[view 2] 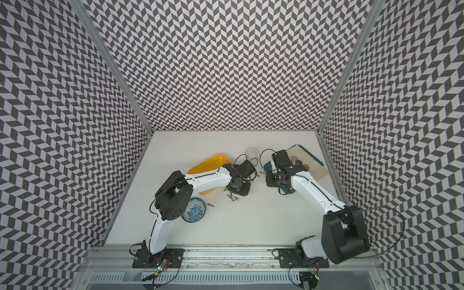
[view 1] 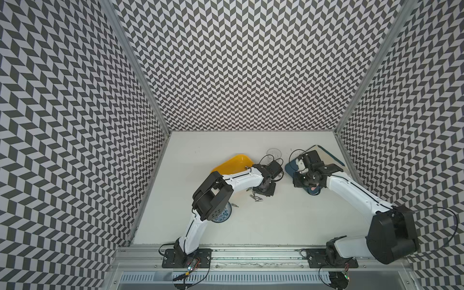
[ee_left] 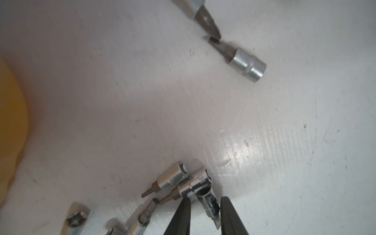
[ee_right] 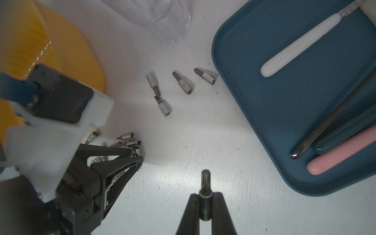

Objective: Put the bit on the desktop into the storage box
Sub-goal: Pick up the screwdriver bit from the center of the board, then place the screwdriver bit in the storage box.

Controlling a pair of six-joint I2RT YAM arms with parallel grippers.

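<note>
Overhead, in both top views, the white table (view 1: 251, 226) carries the yellow storage box (view 1: 233, 162) towards the back on the left, partly under the left arm (view 1: 238, 179). A cluster of bits (view 1: 256, 198) lies on the table just in front of the box, below the left wrist. A lone bit (view 1: 234, 205) lies beside the blue-and-white bowl (view 2: 195, 213). The right arm (view 1: 351, 188) reaches over the near end of the dark-blue tray (view 1: 290, 165), and a clear glass (view 1: 273, 152) stands behind, between tray and box. Neither arm's jaws can be read from up here.

Up close in the left wrist view, the left jaws stand apart, one black finger (ee_left: 181, 217) on each side of a chrome bit (ee_left: 209, 203) lying on the table. A strip of table shows between that finger and the bit, so it is straddled, not clamped. Two more bits lie side by side right against it. Well apart, two flat-blade bits (ee_left: 247, 64) lie tip to tip. A yellow edge of the storage box (ee_left: 10, 122) shows nearby.

Next, in the right wrist view, the right jaws are clamped on a dark bit (ee_right: 205, 183), its tip sticking out past the fingers, over the table. Between box and tray lie the tip-to-tip pair and two further bits (ee_right: 183, 84), one just beside the tray's rim. A white handle (ee_right: 299, 46) and a pink handle (ee_right: 341, 154) lie on the tray
</note>
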